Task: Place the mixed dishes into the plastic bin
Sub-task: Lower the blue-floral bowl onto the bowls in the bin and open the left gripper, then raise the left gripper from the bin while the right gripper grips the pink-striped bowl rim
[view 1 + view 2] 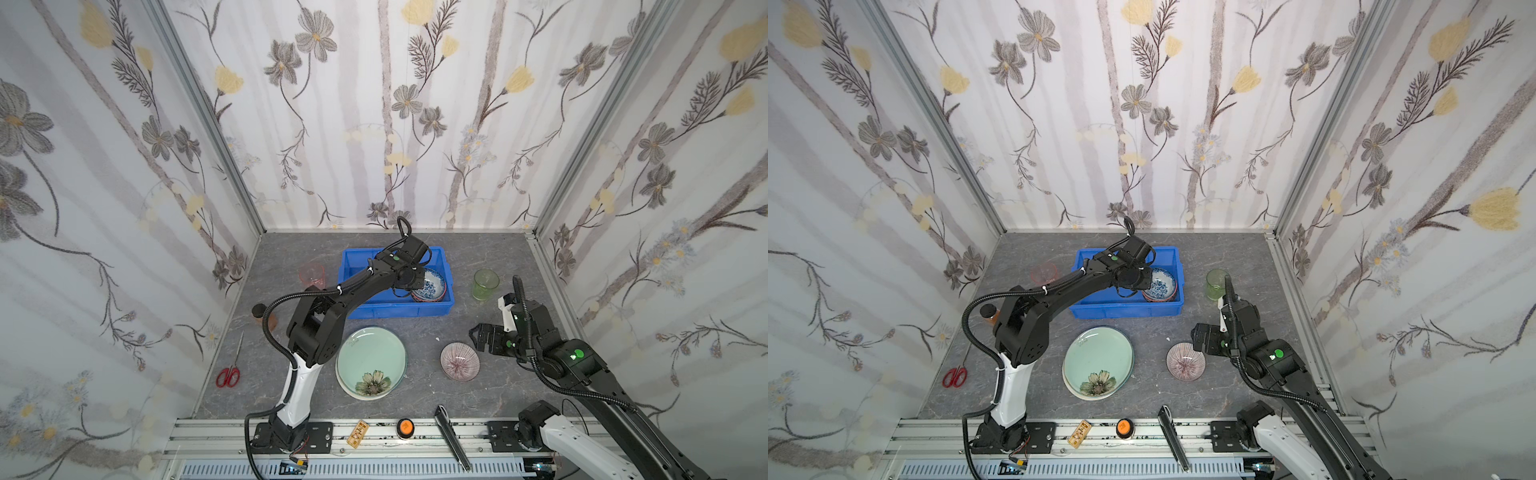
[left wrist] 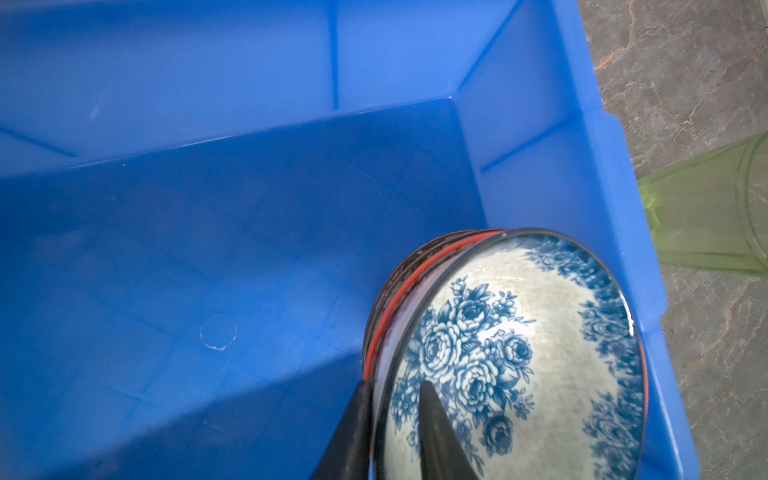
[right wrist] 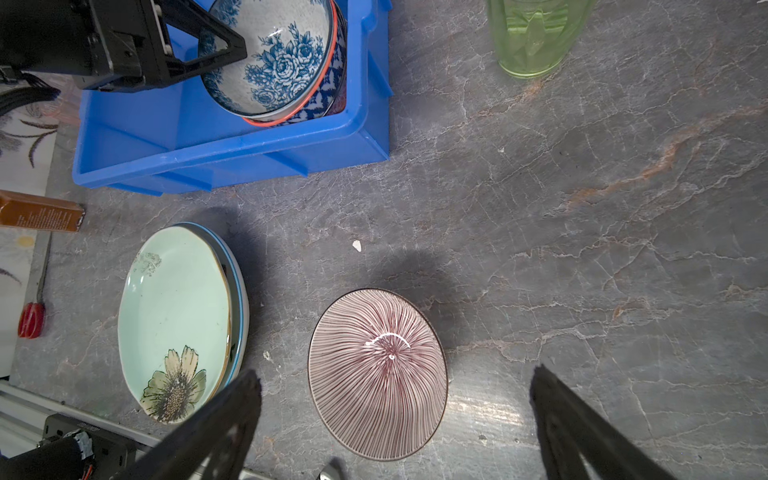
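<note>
One grey marbled desk [image 1: 478, 257] carries everything. The blue bin [image 1: 399, 311] [image 1: 1125, 309] stands at its back, near the middle, and most of its floor is bare.

The left arm reaches over the bin. Its tool [image 2: 395, 384] sits astride the rim of a white bowl with blue flowers [image 2: 519, 353] [image 1: 430, 284], one finger [image 2: 353, 419] outside against the rim and the other inside. The jaws are narrow but slightly parted, and a strip of the bowl's inside shows between the inner finger and the rim. This bowl tops a nest of bowls in the bin's near right corner as the top views show it. Below it are an orange-rimmed bowl [image 3: 291, 118] and a dark patterned one [image 2: 409, 257].

The right tool [image 3: 395, 372] hangs over the desk with its jaws wide and nothing in them, near a striped bowl [image 1: 460, 360] [image 1: 1185, 360] that stands in front of the bin, to the right.

A pale green plate with a flower [image 1: 371, 361] [image 1: 1098, 361] lies in front of the bin on top of another plate [image 3: 240, 291].

A green glass [image 1: 485, 284] [image 1: 1217, 284] stands upright just right of the bin, and a pink glass [image 1: 311, 274] [image 1: 1044, 272] stands just left of it.

An amber jar with a black lid [image 1: 988, 313] stands near the desk's left edge. Red-handled scissors [image 1: 228, 374] lie nearer the front on that side.
</note>
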Available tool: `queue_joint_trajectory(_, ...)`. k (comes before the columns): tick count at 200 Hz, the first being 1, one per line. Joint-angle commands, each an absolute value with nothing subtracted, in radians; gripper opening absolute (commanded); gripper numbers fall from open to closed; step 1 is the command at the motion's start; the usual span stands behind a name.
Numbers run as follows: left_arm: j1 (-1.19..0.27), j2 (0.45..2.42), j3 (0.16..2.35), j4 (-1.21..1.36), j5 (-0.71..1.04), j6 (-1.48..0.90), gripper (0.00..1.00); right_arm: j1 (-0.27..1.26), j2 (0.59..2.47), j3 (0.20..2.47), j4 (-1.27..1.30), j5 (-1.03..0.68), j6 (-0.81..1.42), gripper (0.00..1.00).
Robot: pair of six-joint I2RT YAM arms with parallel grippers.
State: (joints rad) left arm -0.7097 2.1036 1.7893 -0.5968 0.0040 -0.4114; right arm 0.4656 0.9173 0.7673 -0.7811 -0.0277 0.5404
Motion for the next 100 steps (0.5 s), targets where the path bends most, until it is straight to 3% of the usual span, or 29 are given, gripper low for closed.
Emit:
queue_joint_trajectory(1,-0.714,2.098,1.787,-0.588,0.008,-0.418,0.28,0.465,0.919,0.767,-0.738,-0.035,0.527,1.00)
queue_joint_trajectory(41,-0.722,2.097,1.795,-0.589,0.009,-0.420,0.48,0.464,0.917,0.767,-0.740,-0.029,0.524,1.00)
queue_joint_trajectory(100,-0.724,2.060,1.789,-0.589,0.008,-0.420,0.93,0.459,0.934,0.772,-0.740,-0.013,0.532,1.00)
